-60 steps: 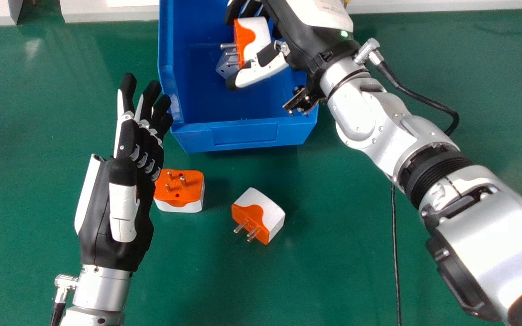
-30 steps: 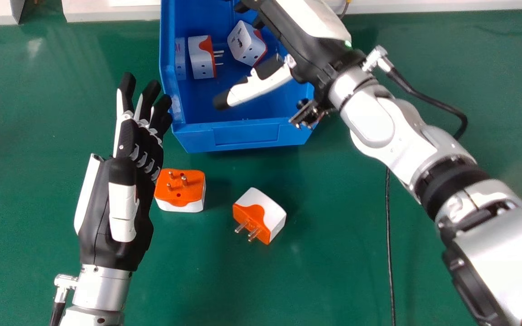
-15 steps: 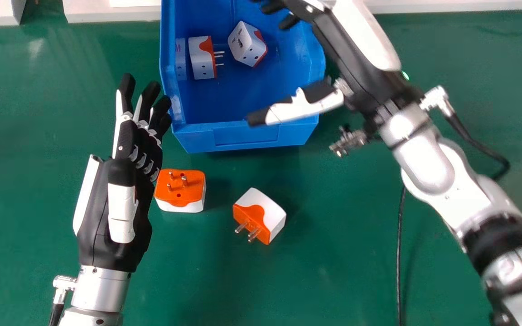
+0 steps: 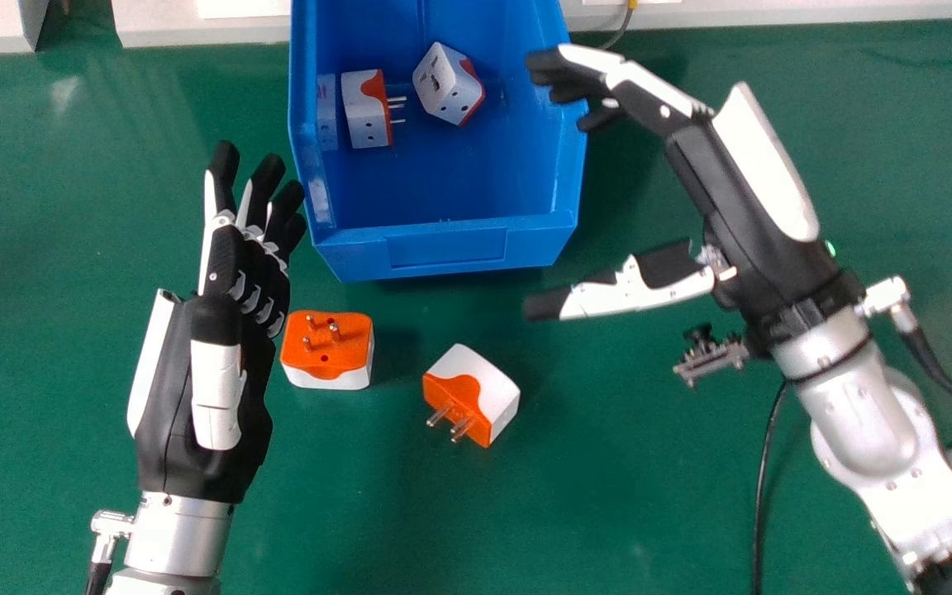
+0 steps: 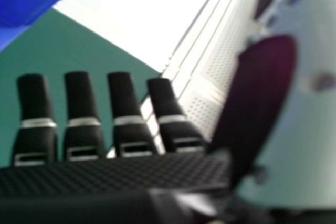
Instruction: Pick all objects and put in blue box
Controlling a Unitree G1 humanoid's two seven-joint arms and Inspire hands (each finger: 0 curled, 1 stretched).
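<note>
plug adapters (image 4: 448,85) inside the blue box (image 4: 447,248) numbered two: the right hand (image 4: 732,207) had released one, hard to say which, and withdrawn right of the box, fingers loosely open. the left hand (image 4: 257,388), fingers straight, was left of it; two unpicked adapters (image 4: 327,351) remained in front.

Bright, fairly even light falls on the desk (image 4: 625,512) in the head view, with pale glare at its upper left and soft shadows beside its plugs (image 4: 327,376). The box (image 4: 443,244) shines along its rim. The right hand view is blurred, its white surface (image 5: 142,14) nearly washed out.
</note>
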